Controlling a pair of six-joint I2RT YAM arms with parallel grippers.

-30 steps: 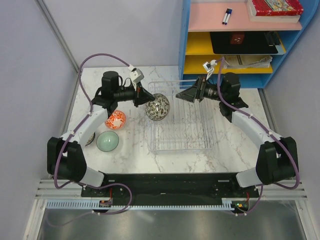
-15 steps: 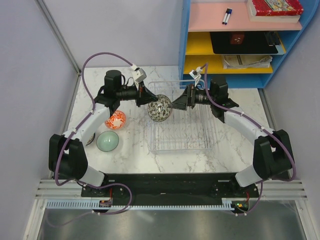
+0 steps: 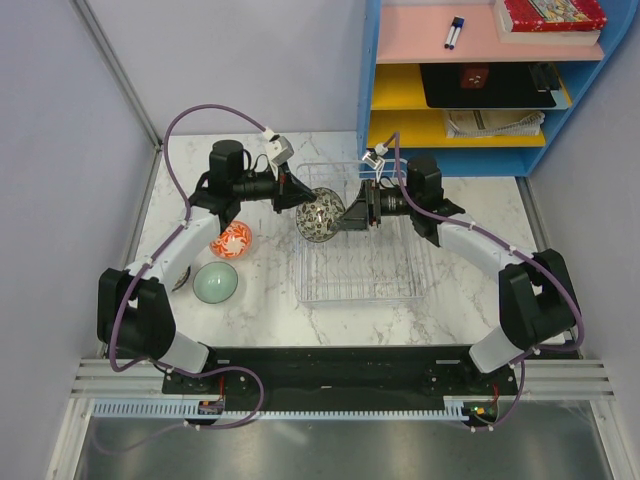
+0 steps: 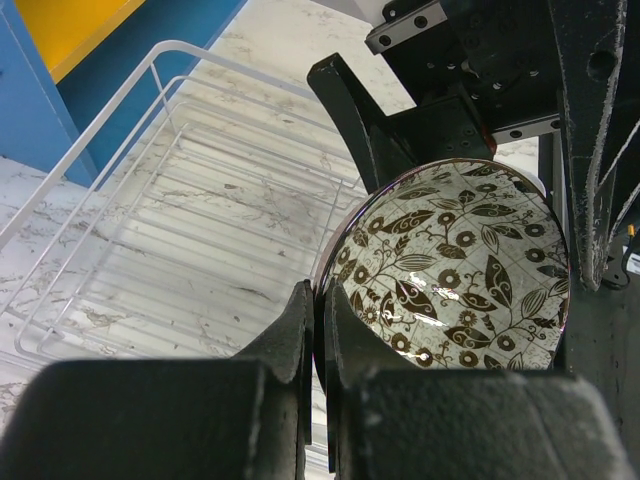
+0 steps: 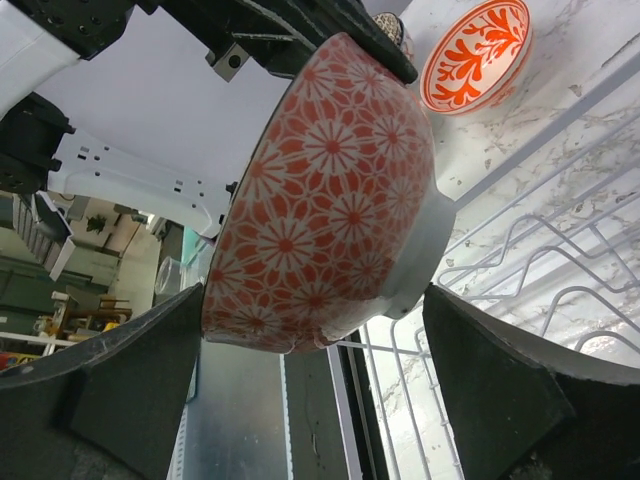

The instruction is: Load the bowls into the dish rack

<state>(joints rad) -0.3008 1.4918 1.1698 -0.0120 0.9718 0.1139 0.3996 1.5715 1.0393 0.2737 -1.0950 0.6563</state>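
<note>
My left gripper (image 3: 302,200) is shut on the rim of a bowl (image 3: 319,215) and holds it on edge, in the air over the left end of the dish rack (image 3: 385,275). In the left wrist view the bowl's inside (image 4: 460,270) has a brown leaf pattern, and my left gripper (image 4: 320,300) pinches its rim. In the right wrist view its outside (image 5: 330,190) has red flowers. My right gripper (image 3: 346,214) is open, and its fingers (image 5: 130,390) stand on either side of the bowl. A red bowl (image 3: 231,240) and a pale green bowl (image 3: 215,282) sit on the table to the left.
A dark bowl (image 3: 180,281) lies partly hidden under my left arm. The blue shelf unit (image 3: 470,90) stands behind the rack at the back right. A grey wall panel (image 3: 60,180) bounds the table's left side. The red bowl (image 5: 478,55) also shows in the right wrist view.
My right gripper has moved left across the rack to the bowl, and its open fingers now flank it. My left gripper shifted slightly right with the bowl.
</note>
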